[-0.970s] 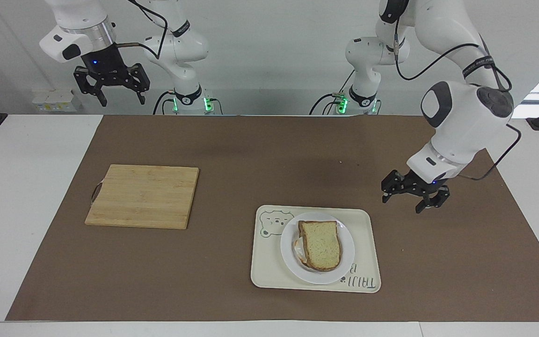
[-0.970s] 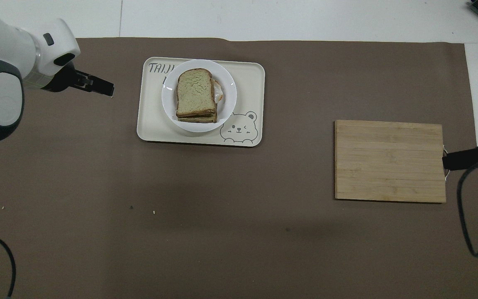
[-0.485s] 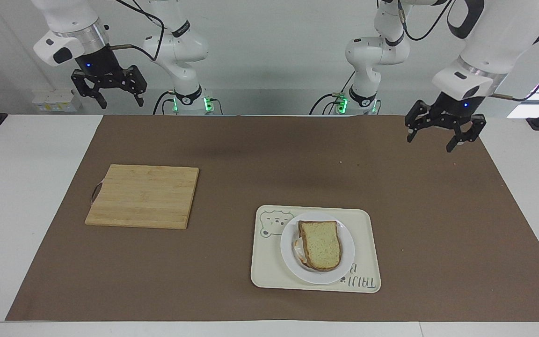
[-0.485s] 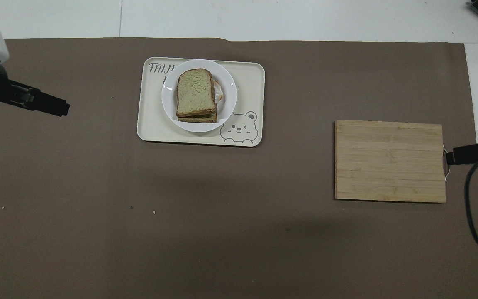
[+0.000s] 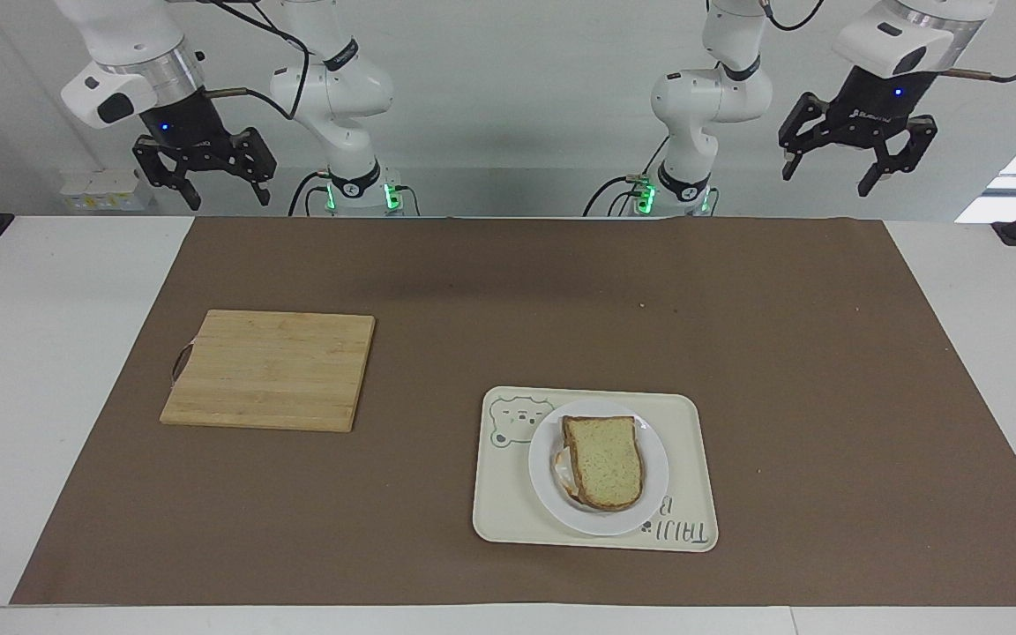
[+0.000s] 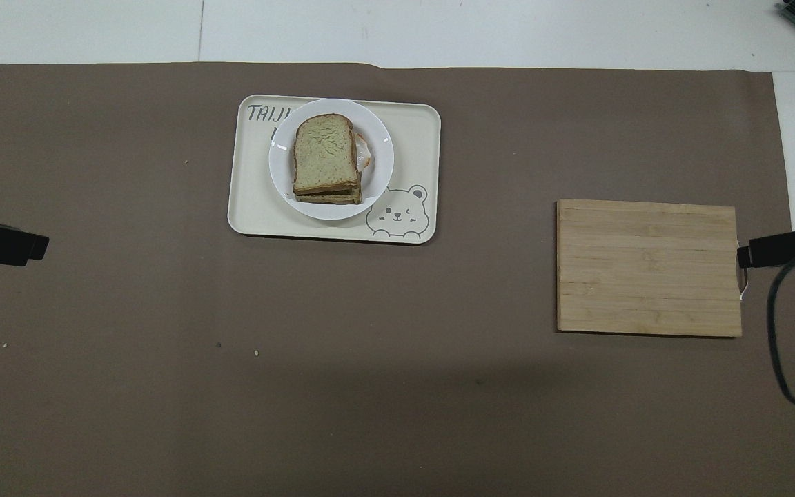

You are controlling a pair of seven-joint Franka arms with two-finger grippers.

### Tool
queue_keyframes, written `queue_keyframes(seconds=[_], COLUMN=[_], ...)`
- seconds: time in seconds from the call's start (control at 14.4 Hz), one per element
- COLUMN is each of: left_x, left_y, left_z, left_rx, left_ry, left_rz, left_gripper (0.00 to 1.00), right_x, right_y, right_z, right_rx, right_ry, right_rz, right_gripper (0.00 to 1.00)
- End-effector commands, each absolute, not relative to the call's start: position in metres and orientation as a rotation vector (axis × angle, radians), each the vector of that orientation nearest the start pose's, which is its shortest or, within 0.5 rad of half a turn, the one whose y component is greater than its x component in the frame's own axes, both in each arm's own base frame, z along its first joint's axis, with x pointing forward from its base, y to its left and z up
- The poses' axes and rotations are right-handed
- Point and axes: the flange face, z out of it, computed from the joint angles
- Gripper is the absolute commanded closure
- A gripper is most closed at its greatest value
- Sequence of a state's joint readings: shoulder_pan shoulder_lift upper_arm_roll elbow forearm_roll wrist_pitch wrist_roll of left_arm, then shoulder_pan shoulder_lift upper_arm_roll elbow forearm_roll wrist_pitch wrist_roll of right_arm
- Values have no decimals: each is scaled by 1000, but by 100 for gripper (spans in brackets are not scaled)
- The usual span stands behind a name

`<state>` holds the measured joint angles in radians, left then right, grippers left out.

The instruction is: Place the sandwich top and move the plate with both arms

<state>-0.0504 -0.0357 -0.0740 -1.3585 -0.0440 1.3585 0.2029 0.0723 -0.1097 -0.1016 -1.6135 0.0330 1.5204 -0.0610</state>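
Up and away has gone the left arm: a second ago its gripper hung low beside the tray, and now it is raised high by its own base, while the right arm has hardly shifted.

Taking the facing view from one side to the other, the right gripper comes first, hanging high over the table edge nearest the robots, jaws spread and empty. Below it, toward the right arm's end of the brown mat, lies the wooden cutting board, bare. Next comes the cream tray, farther from the robots than the board, with the plate resting on it. The sandwich top lies on the plate, stacked on the lower slice, with a bit of egg white showing at its edge. Last is the left gripper, lifted clear, fingers apart and holding nothing.

Both steps look done: bread is capped and the plate sits on the tray. What remains seems to be only parking the arms; if the plate must travel again, both grippers would have to descend to opposite sides of its rim
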Motion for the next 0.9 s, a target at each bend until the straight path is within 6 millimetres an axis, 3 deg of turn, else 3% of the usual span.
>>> queue_keyframes(seconds=[0.0, 0.83], left_x=[502, 507], left_y=[-55, -30], left_z=[716, 715], left_rx=[-3138, -3124], left_ry=[479, 377], left_rz=[32, 7], left_gripper=[0, 0], right_x=[515, 516], right_y=[-13, -13], right_z=[659, 658], right_rx=[-3100, -3136], right_ry=[-39, -51], right_rz=[-49, -69], right_gripper=[0, 0])
